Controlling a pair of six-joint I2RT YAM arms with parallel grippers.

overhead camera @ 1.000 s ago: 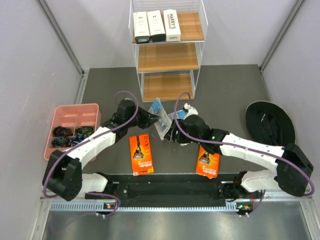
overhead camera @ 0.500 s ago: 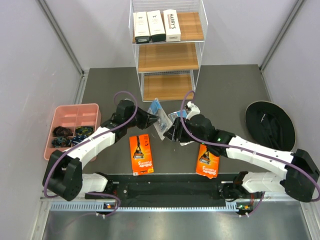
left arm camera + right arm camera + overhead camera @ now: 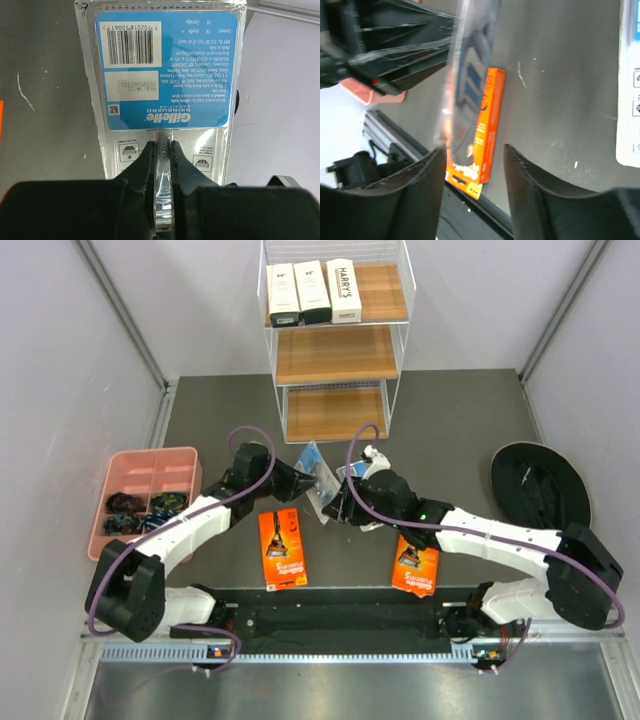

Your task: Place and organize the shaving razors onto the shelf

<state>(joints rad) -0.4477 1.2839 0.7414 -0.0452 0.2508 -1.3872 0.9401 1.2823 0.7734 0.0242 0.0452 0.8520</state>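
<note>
My left gripper [image 3: 163, 150] clamps the raised middle ridge of the blue-clear plastic blister pack [image 3: 162, 65], seemingly light and bendy; my right gripper [image 3: 474, 155] gapes astride it.

Glossy clear-plastic blister pack [image 3: 165, 75], matt dark tabletop [image 3: 45, 100], wood-tiered wire shelf [image 3: 336, 353].

Left arm [image 3: 190, 525] and right arm [image 3: 480, 535] angle inward; left end effector [image 3: 162, 150] clamped tight, right end effector [image 3: 474, 150] parted.
</note>
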